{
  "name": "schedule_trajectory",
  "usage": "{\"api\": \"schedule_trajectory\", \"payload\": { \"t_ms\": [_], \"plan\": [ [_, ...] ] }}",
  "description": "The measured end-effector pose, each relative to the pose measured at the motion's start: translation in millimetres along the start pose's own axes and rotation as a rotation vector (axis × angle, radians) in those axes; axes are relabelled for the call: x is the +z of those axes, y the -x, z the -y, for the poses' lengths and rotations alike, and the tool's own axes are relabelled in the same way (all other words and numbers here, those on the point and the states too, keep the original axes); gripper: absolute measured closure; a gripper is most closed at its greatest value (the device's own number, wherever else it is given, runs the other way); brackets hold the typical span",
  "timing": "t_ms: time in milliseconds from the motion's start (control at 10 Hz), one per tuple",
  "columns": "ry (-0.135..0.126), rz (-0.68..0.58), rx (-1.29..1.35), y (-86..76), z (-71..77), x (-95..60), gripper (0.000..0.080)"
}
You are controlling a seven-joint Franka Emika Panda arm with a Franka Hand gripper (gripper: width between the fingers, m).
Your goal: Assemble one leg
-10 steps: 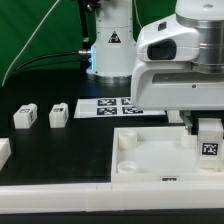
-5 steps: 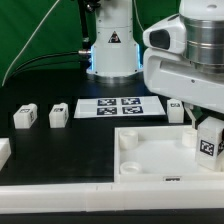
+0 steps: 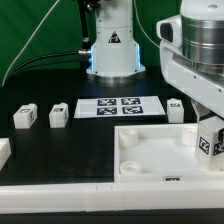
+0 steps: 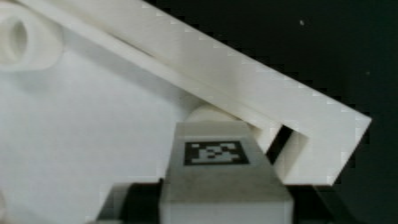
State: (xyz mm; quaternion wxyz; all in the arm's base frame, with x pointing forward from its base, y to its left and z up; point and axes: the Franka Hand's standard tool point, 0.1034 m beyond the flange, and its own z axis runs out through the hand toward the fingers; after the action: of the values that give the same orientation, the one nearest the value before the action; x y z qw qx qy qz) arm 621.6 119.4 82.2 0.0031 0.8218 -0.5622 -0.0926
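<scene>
My gripper [image 3: 209,124] is shut on a white square leg [image 3: 211,141] whose tag faces outward. It holds the leg upright over the corner of the large white panel [image 3: 150,152] at the exterior view's right. In the wrist view the leg [image 4: 217,152] sits between my fingers [image 4: 146,200], just inside the panel's raised rim [image 4: 214,70]. I cannot tell whether its lower end touches the panel. Two more legs [image 3: 26,116] [image 3: 58,115] lie at the left. A third [image 3: 175,108] lies behind the panel.
The marker board [image 3: 118,106] lies in front of the arm's base [image 3: 110,50]. A white part [image 3: 4,152] shows at the left edge. The panel has a corner hole [image 4: 18,40] and a raised rim. The table is black.
The arm's body has swung toward the exterior view's right. The held leg has shifted slightly right with it, staying over the panel's corner.
</scene>
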Motion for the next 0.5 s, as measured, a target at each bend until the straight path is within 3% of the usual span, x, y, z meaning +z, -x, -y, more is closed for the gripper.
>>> {"api": "schedule_trajectory", "payload": {
  "t_ms": [400, 500],
  "plan": [
    [-0.003, 0.005, 0.049, 0.2, 0.5, -0.1, 0.0505],
    [-0.003, 0.005, 0.013, 0.4, 0.5, 0.0, 0.035]
  ]
}}
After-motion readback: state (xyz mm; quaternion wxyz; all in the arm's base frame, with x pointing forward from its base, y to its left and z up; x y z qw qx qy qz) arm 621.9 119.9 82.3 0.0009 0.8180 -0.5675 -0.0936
